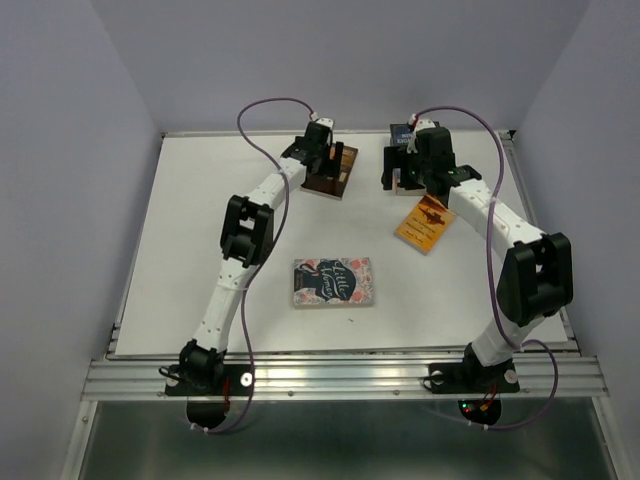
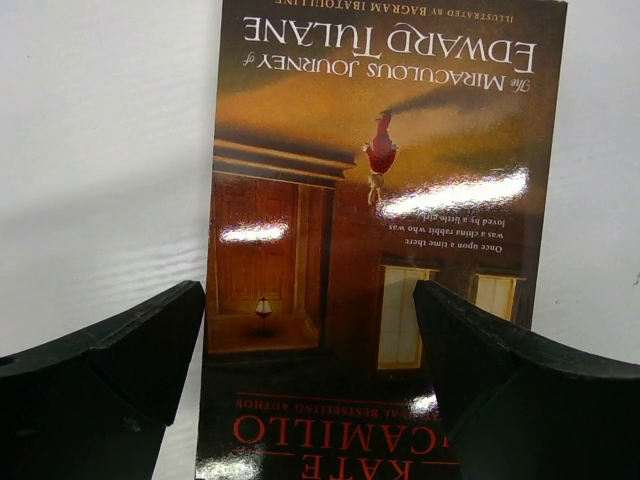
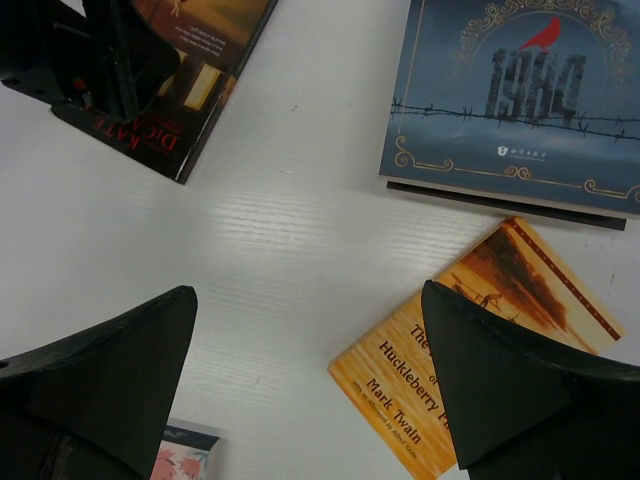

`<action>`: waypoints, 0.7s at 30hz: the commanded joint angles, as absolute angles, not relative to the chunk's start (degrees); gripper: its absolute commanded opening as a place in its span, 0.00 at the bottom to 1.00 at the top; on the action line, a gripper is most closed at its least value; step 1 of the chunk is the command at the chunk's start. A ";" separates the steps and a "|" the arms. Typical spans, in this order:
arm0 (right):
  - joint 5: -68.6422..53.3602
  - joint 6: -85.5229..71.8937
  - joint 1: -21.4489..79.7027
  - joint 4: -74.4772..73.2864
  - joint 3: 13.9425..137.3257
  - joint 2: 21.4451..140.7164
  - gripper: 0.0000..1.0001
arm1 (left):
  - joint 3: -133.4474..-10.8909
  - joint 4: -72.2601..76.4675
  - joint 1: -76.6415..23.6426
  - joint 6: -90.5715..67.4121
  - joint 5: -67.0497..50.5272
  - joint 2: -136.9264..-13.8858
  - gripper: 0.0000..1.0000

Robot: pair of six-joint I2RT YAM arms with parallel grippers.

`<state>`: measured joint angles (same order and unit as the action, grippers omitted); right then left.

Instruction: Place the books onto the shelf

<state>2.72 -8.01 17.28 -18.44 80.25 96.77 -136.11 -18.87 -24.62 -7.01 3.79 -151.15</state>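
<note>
Reaching | left pincer agape, low at brown book | right pincer agape, empty

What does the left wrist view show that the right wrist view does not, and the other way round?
Only the left wrist view: the brown book close up, with its full title and cover picture readable between the open fingers of the left end effector.

Only the right wrist view: the blue 1984 book, the orange Huckleberry Finn book, a corner of the flowered book and the open right end effector.

Both: the brown book lying flat on the white table, with the left end effector low at it.
</note>
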 commanded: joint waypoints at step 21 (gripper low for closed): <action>-12.48 -4.22 19.24 -16.00 82.95 100.79 1.00 | -94.64 -18.98 -29.18 7.48 8.60 -118.56 0.90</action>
<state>-7.05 -6.92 17.45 -18.46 77.73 96.47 -89.97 -16.29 -29.50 7.11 5.43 -120.27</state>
